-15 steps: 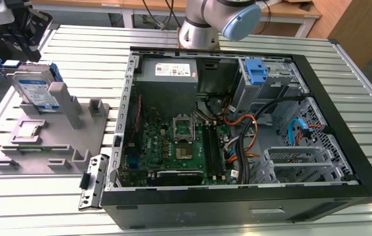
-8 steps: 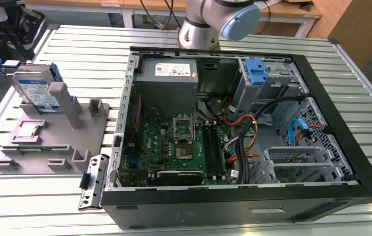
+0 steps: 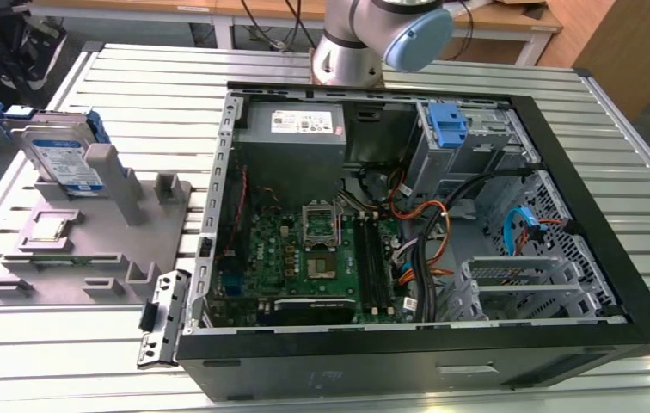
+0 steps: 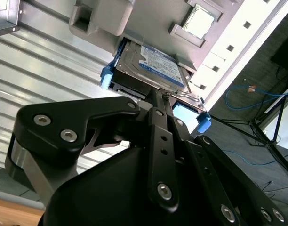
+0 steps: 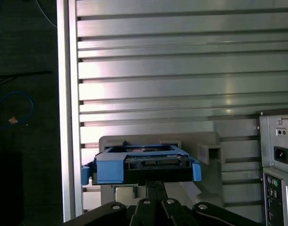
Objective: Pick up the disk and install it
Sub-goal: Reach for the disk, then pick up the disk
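The black gripper (image 5: pixel 156 183), jaws pinched together and empty, hangs near the blue-bracketed silver rectangular disk (image 4: pixel 153 61) standing at the slatted table's (image 3: pixel 130 77) edge.

Disk (image 3: pixel 59 159): silver body, white-and-blue label, blue bracket. Holder (image 3: pixel 84 249) plain grey; table (image 3: pixel 27 344) silver, ribbed slats. Case (image 3: pixel 417 361) black, motherboard (image 3: pixel 291 249) green, arm (image 3: pixel 354 43) silver with pale-blue cap.

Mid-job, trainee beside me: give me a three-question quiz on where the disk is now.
1. True or false: the silver hard drive with blue bracket already sits inside the open black computer case.
2. The drive is: A) standing on edge in the grey plastic fixture; B) lying flat; C) hanging free.
3. Fill in: in the exterior view, the fixture is on the case's ____.
Key: 1 false; 2 A; 3 left.
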`<act>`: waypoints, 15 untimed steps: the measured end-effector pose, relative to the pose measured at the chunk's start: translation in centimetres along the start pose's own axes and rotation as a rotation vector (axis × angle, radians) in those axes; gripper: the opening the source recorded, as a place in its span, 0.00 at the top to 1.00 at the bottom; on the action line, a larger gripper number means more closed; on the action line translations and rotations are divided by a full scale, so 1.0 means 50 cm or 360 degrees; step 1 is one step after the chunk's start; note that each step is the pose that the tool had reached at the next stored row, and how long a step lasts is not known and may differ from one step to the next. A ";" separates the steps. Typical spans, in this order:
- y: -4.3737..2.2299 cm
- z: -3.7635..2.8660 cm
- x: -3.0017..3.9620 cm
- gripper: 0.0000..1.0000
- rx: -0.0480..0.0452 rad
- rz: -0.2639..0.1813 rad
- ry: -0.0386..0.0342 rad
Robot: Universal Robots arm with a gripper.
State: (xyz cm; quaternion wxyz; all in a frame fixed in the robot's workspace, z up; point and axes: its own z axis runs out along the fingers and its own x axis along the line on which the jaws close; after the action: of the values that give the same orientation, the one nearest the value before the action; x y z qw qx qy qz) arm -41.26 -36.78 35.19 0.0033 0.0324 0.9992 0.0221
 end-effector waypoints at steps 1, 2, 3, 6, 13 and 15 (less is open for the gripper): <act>0.000 0.001 0.001 0.90 0.0000 0.0000 0.0000; 0.000 0.003 0.003 0.90 0.0000 -0.0001 0.0000; 0.000 0.004 0.004 0.90 0.0000 -0.0001 0.0000; -0.001 0.005 0.005 0.90 0.0000 -0.0001 0.0000; -0.001 0.008 0.006 0.90 0.0000 -0.0001 0.0000; -0.001 0.009 0.006 0.90 0.0000 -0.0001 0.0000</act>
State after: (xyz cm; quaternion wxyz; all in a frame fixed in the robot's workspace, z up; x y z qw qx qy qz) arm -41.56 -36.78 34.76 0.0033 0.0321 0.9992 0.0221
